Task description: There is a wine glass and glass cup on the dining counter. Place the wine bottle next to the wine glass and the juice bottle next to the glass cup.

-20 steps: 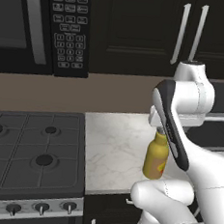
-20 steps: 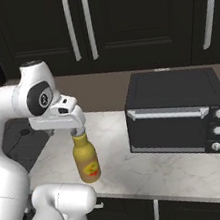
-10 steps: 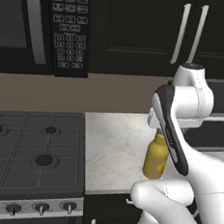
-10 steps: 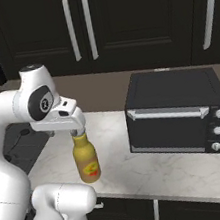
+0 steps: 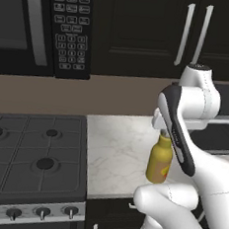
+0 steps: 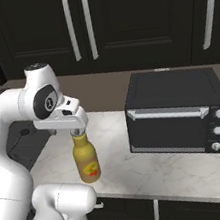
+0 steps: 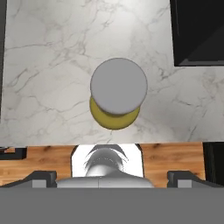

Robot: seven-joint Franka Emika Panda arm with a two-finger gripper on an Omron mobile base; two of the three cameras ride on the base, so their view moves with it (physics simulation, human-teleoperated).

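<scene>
A: Where is the plump yellow juice bottle with the grey cap and red-orange label (image 5: 159,164)?

B: It stands upright on the grey-white marble table (image 5: 115,151), near the front edge, between the black gas stove (image 5: 30,155) and the black toaster oven with silver knobs (image 6: 175,110). In the right base view the label faces forward.

A: And the white arm's end effector (image 6: 77,132)?

B: It hangs directly over the bottle, right at the cap. In the hand view the round grey cap (image 7: 118,86) sits in the middle with the yellow shoulder showing under it. The fingers are hard to make out there, so I cannot tell whether the end effector is parted or clenched on the bottle neck.

A: Anything else around?

B: Dark cabinets with long silver handles (image 6: 78,27) above, and a black microwave with a keypad (image 5: 70,28) over the stove.
</scene>
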